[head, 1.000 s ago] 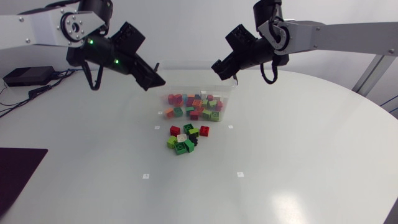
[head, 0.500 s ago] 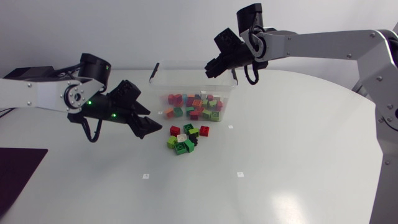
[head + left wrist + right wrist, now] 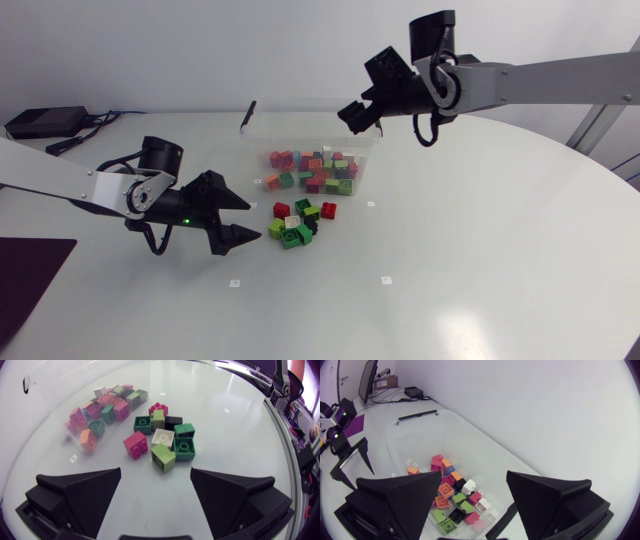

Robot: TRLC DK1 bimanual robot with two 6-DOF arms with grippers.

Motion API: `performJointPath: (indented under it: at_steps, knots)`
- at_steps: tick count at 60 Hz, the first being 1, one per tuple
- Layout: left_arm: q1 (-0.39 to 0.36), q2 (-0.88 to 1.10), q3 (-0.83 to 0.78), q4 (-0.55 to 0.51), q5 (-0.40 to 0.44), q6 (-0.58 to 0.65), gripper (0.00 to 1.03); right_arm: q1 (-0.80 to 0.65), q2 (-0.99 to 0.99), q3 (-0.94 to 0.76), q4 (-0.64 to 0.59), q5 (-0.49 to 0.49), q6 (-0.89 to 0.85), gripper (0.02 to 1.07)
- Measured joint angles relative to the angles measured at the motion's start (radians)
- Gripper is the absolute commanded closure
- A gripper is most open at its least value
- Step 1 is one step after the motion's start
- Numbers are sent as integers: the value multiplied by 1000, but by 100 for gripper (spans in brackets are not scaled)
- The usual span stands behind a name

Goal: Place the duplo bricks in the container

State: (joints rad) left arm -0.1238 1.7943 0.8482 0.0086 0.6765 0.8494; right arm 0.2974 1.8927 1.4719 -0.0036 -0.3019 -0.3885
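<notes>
A loose pile of duplo bricks point(image 3: 300, 222) in green, red, white and black lies on the white table, just in front of the clear container point(image 3: 372, 150). The container holds several pink, orange and green bricks point(image 3: 312, 170). My left gripper point(image 3: 252, 221) is low over the table just left of the pile, open and pointing at it. In the left wrist view the pile point(image 3: 162, 442) lies just ahead of the open gripper point(image 3: 156, 476). My right gripper point(image 3: 353, 113) hangs open over the container's back right corner. Nothing is between its fingers point(image 3: 415, 495) above the container's bricks point(image 3: 454, 500).
A black box point(image 3: 45, 122) with cables sits at the table's back left. A dark mat point(image 3: 28, 285) lies at the left edge. A black clip point(image 3: 247, 114) stands up at the container's back left corner. Small white markers point(image 3: 386, 279) dot the table.
My left arm has come down from above the container's left side to the table beside the pile. My right gripper has stayed over the container and opened.
</notes>
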Motion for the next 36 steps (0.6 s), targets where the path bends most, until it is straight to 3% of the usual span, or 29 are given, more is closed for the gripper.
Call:
performJointPath:
  at_steps: [21, 36]
  knots:
    - [11, 138, 161, -185, 8, 286, 7, -65, -184, -220, 31, -101, -32, 11]
    - [-24, 203, 280, -315, 8, 434, 12, -90, -229, -344, 39, -150, -65, 11]
